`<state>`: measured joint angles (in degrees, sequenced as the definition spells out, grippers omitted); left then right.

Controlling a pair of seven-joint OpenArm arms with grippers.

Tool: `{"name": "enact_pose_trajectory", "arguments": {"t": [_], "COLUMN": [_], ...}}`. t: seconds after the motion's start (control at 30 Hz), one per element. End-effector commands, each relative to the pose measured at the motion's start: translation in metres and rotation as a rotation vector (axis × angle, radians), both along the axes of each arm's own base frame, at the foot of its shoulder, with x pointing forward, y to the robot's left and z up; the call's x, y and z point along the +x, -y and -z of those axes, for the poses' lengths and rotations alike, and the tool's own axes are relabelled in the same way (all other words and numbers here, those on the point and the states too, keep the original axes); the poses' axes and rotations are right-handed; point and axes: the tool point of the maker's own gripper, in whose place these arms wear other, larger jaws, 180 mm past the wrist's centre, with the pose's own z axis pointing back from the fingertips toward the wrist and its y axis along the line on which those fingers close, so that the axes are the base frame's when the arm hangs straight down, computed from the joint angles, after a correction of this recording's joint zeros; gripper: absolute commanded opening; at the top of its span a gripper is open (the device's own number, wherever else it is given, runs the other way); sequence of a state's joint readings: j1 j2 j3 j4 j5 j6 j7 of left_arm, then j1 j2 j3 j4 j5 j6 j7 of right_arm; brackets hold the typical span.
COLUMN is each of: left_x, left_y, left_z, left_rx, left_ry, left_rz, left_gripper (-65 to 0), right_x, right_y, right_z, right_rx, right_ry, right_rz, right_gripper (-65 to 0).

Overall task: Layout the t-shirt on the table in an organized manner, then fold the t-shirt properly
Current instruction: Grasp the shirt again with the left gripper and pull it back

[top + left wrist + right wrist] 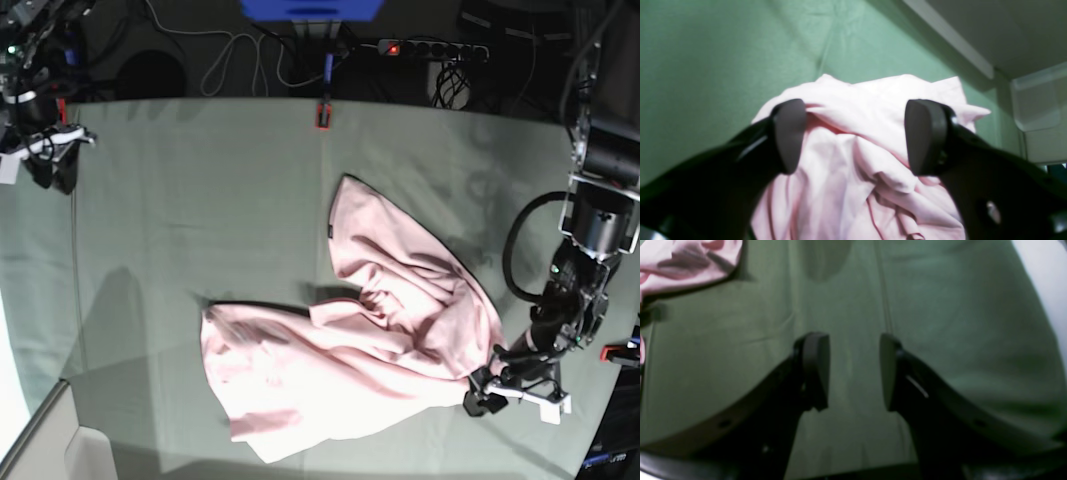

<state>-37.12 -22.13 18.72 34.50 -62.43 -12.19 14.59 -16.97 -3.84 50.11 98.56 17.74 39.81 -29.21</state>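
The pale pink t-shirt (380, 330) lies crumpled on the grey-green table (200, 200), one lobe reaching to the back centre and another spreading to the front left. My left gripper (482, 392) is low at the shirt's right front edge. In the left wrist view it (856, 135) stands open, and bunched pink folds (880, 96) show between and under the dark pads, with nothing pinched. My right gripper (50, 165) is far off at the back left corner. In its own view it (854, 371) is open over bare cloth, with a corner of the shirt (683, 263) at the upper left.
A red-and-black clamp (323, 115) grips the table's far edge at the middle. Cables and a power strip (430, 47) lie on the floor behind. A white bin (60, 450) sits off the front left corner, and a pale box (1040, 110) shows beyond the table edge.
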Motion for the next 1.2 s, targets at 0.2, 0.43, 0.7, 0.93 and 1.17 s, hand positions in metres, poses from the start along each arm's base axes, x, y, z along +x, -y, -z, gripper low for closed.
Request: {"name": "enact_pose_trajectory", "arguments": {"t": [0.2,0.43,0.7,0.93,1.17], "left_x": [-0.075,-0.171,-0.217,-0.224,-0.212], "left_y": [0.029,0.071,0.127,0.159,0.127], "left_z": [0.020,0.092,0.129,0.146,0.112], "left_rx": [-0.169,-0.267,-0.314,-0.252,-0.163], "left_ry": [-0.063,-0.260,-0.366,-0.397,-0.293], "left_rz": [0.119,0.167,0.219,0.275,0.312], "left_gripper": [-20.5,-20.4,-20.4,-24.0,-64.1], "right_x": [0.009,0.016,0.017,0.017,0.016], "right_y": [0.005,0.010,0.010,0.011,0.015], "right_z": [-0.015,-0.020,-0.021,-0.021,-0.023], "right_rx": [-0.021,-0.033,-0.034,-0.036,-0.049], "right_ry": [0.059,0.075,0.076,0.076,0.075], "right_rz": [-0.001,-0.005,-0.007,-0.006,-0.006], "right_gripper": [-39.8,-39.8,-39.8,-39.8,-39.8]}}
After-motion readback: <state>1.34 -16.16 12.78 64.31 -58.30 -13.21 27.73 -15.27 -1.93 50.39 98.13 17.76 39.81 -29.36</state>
